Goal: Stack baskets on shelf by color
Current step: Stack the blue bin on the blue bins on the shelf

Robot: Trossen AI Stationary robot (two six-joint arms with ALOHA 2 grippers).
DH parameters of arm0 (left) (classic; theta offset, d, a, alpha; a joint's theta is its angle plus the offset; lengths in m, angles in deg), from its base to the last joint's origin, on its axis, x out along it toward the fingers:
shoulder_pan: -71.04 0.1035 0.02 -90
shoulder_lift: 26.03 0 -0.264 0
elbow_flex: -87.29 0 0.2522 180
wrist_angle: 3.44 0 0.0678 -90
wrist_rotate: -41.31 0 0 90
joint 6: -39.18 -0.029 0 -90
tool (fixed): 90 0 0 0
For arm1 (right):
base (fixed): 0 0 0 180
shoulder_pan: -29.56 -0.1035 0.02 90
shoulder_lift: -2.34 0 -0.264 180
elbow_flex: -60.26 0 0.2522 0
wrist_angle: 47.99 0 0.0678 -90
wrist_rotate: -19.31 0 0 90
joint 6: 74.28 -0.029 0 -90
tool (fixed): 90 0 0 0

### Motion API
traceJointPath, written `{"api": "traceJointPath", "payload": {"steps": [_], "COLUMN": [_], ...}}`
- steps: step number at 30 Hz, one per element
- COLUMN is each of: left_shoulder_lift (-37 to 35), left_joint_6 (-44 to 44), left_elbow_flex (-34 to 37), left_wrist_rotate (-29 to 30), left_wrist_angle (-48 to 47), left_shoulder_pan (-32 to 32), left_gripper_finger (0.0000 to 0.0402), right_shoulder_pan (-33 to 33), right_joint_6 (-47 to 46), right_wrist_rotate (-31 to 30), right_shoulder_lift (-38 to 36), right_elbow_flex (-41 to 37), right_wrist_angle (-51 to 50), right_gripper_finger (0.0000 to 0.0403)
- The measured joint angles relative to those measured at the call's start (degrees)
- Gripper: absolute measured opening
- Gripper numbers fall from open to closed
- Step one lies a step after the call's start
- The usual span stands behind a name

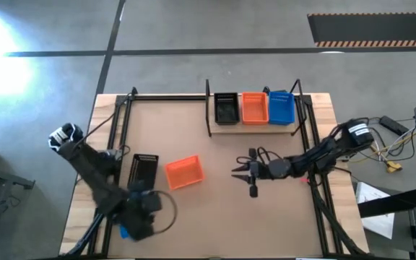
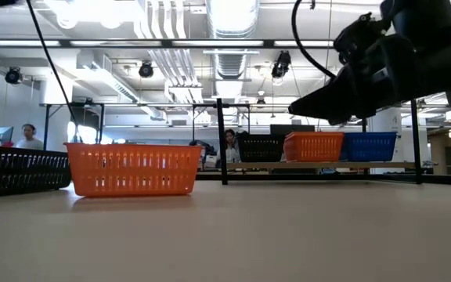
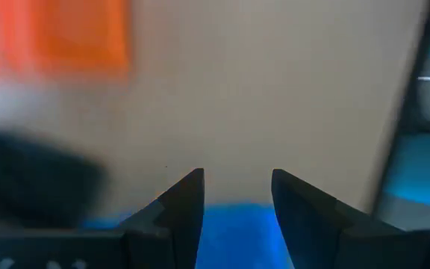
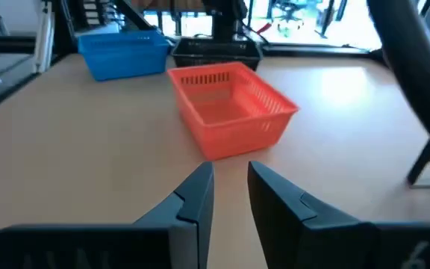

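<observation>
On the shelf [image 1: 251,127] at the far edge stand a black basket [image 1: 227,108], an orange basket [image 1: 254,107] and a blue basket [image 1: 281,108], side by side. On the tabletop, a black basket [image 1: 144,170] and an orange basket [image 1: 184,172] rest on their bottoms. My left gripper [image 1: 139,215] is at the near left, part open above another blue basket [image 1: 124,232], which it mostly hides from above. My right gripper [image 4: 230,168] is open and empty. It points level at the loose orange basket [image 4: 234,108] from the table's right, a short way off. My left gripper has blue plastic of the basket [image 3: 237,228] below its two fingers, which point steeply down from above. Blur hides which part of the basket this is. Only one end of the basket [image 1: 124,232] shows beside the gripper. It rests on the tabletop.
Black metal rails [image 1: 125,137] run along the table's left and right sides, and black uprights frame the shelf [image 2: 224,141]. Bare tabletop [image 1: 215,217] lies between the two arms. People show in the room beyond the table [image 2: 230,145].
</observation>
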Motion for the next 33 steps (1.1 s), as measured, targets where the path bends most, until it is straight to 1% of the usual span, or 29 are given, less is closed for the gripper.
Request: {"api": "traceJointPath", "payload": {"steps": [2, 4, 5, 7, 8, 10, 11, 13, 19, 20, 24, 33], "left_shoulder_lift": [0.71, 1.62, 2.11, 3.25, 3.91, 5.26, 5.99, 7.18, 8.78, 8.78, 8.82, 10.67], "left_joint_6": [8.75, 16.43, 20.04, 26.94, 28.45, 28.83, 28.93, 28.50, 30.20, 30.55, 29.48, 21.04], "left_elbow_flex": [-0.07, 0.39, 0.96, 2.67, 3.57, 4.84, 5.26, 5.50, 5.58, 5.14, 4.06, 4.64], "left_wrist_rotate": [-3.15, -4.52, -4.54, -3.26, -2.29, -1.96, -3.19, -7.05, -20.02, -20.89, -20.48, -20.32], "left_wrist_angle": [0.38, 1.30, 3.17, 9.89, 12.54, 14.41, 15.72, 18.28, 18.67, 18.64, 18.26, 7.61], "left_shoulder_pan": [-3.90, -7.74, -9.47, -12.59, -13.91, -15.11, -15.27, -15.38, -15.39, -15.38, -15.50, -15.53], "left_gripper_finger": [0.0141, 0.0141, 0.0141, 0.0141, 0.0141, 0.0141, 0.0141, 0.0141, 0.0141, 0.0141, 0.0141, 0.0141], "right_shoulder_pan": [-0.83, -1.75, -2.22, -3.12, -3.60, -4.56, -5.12, -6.23, -9.31, -9.71, -10.52, -10.52], "right_joint_6": [-1.56, -3.34, -4.19, -4.74, -4.81, -4.86, -4.88, -4.88, -3.40, -2.74, -0.75, -0.94], "right_wrist_rotate": [0.18, 0.35, 0.35, 0.36, 0.37, 0.33, 0.34, 0.33, 0.33, 0.35, 0.34, 0.31], "right_shoulder_lift": [1.74, 3.69, 4.60, 6.56, 7.43, 9.21, 9.93, 11.30, 14.30, 14.49, 15.43, 17.39], "right_elbow_flex": [0.28, 1.07, 1.46, 2.67, 3.25, 4.62, 5.25, 6.78, 11.29, 11.86, 13.50, 14.27], "right_wrist_angle": [0.22, 0.23, 0.22, 0.27, 0.27, 0.27, 0.26, 0.27, 0.45, 0.41, 0.40, 0.23], "right_gripper_finger": [0.0077, 0.0077, 0.0077, 0.0077, 0.0077, 0.0077, 0.0077, 0.0077, 0.0070, 0.0067, 0.0057, 0.0048]}}
